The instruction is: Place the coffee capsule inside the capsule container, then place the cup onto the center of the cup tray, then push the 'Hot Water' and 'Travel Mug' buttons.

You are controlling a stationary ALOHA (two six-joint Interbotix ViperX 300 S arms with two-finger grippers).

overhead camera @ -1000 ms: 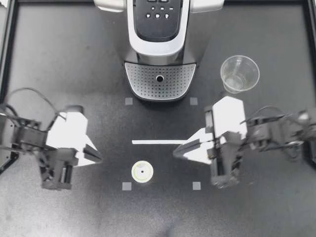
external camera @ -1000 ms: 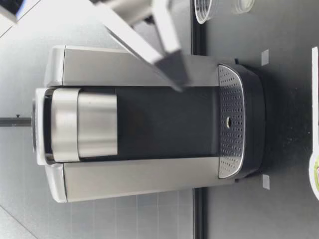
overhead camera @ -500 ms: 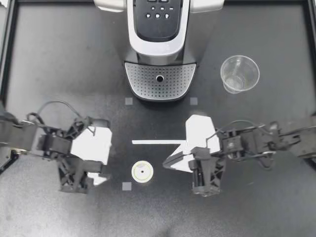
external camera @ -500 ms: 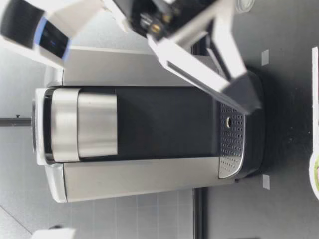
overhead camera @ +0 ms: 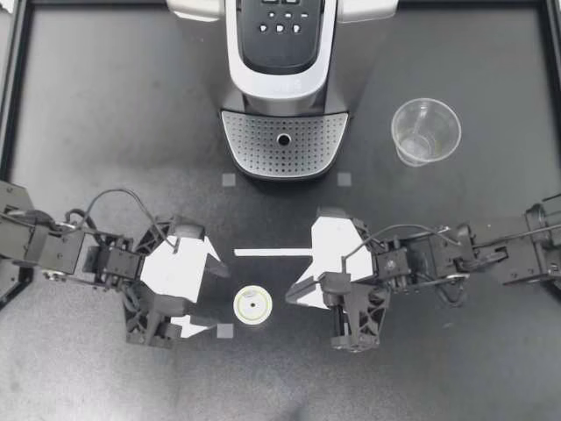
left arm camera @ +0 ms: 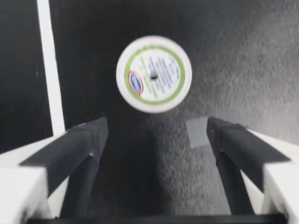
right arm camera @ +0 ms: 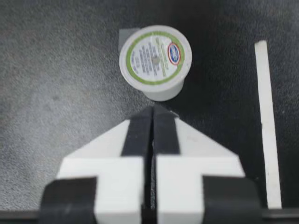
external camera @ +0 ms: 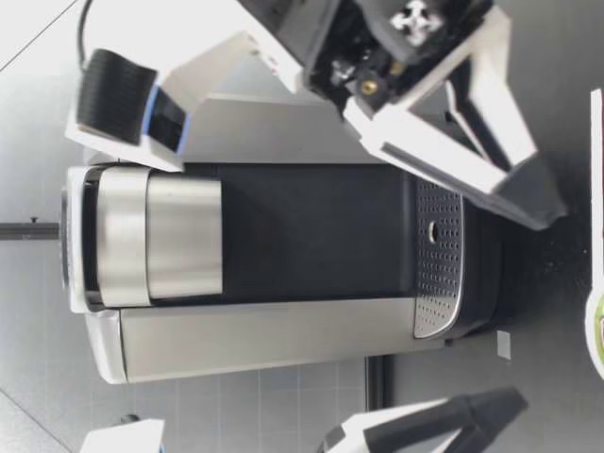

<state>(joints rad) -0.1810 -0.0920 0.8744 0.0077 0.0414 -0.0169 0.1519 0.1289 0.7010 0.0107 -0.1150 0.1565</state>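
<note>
The coffee capsule (overhead camera: 252, 305) stands upright on the table in front of the coffee machine (overhead camera: 282, 53), white with a green-ringed lid. My left gripper (overhead camera: 210, 298) is open just to its left, and the capsule (left arm camera: 153, 74) lies ahead of the gap, not between the fingers (left arm camera: 86, 142). My right gripper (overhead camera: 295, 292) is shut on nothing, its tip pointing at the capsule (right arm camera: 155, 58) from the right, a short gap away. The clear cup (overhead camera: 425, 132) stands upright right of the perforated cup tray (overhead camera: 283, 140). In the low view my right gripper (external camera: 543, 212) hangs in front of the tray (external camera: 436, 245).
The button panel (overhead camera: 279, 22) sits on top of the machine at the back. A white tape line (overhead camera: 272, 253) and small grey square markers (overhead camera: 225, 331) lie on the black table. A raised black rim (overhead camera: 16, 79) borders the table.
Both arms have swung inward and down toward the capsule. My left gripper went from shut to wide open. The right gripper stayed shut.
</note>
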